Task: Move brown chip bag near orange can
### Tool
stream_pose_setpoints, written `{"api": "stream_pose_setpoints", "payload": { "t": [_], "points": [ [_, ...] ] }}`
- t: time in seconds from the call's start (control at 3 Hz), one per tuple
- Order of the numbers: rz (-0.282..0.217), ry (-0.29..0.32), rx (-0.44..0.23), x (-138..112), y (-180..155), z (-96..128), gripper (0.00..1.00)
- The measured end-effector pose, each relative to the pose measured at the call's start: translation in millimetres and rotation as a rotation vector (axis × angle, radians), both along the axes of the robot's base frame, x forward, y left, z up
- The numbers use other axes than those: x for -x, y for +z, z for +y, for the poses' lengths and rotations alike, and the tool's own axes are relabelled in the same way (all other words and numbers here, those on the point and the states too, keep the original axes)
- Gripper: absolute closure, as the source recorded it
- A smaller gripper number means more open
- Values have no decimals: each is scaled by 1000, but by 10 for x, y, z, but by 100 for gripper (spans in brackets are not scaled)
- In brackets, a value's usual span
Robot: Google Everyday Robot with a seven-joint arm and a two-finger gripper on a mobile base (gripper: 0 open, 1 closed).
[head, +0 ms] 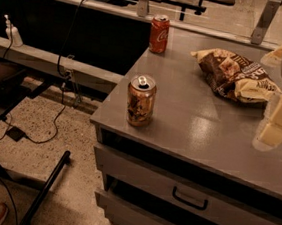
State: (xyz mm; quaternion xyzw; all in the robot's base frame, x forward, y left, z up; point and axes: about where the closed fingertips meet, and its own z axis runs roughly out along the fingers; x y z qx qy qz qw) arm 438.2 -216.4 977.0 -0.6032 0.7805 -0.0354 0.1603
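Nearest, the tool (pixel 275 129), state unclear, seemingly hangs just beside brown chip bag (pixel 234 74).

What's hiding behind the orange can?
Only grey table, then the red Coke can farther back. The spot right behind the orange can is hidden. The claw hangs beside the brown chip bag.

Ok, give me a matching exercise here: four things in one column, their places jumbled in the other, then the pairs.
1. mottled orange-brown drink can
2. plain red Coca-Cola can
3. crinkled dark brown chip bag
4. pale robot gripper

A. back left corner of the grey counter
B. right edge of view, over the counter
C. front left corner
D. lying back right

Pairs: 1-C, 2-A, 3-D, 4-B.
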Motion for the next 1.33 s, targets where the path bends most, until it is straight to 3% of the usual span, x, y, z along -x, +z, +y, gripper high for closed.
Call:
{"api": "stream_pose_setpoints", "payload": {
  "t": [0.33,0.67,1.0,1.33],
  "points": [
    [-3,3,0,-41,-7,-8,0],
    [-49,39,1,-659,-133,-135,0],
    [-111,18,6,-1442,-369,-362,0],
    [-147,-40,1,-2245,-895,-724,0]
  ]
}}
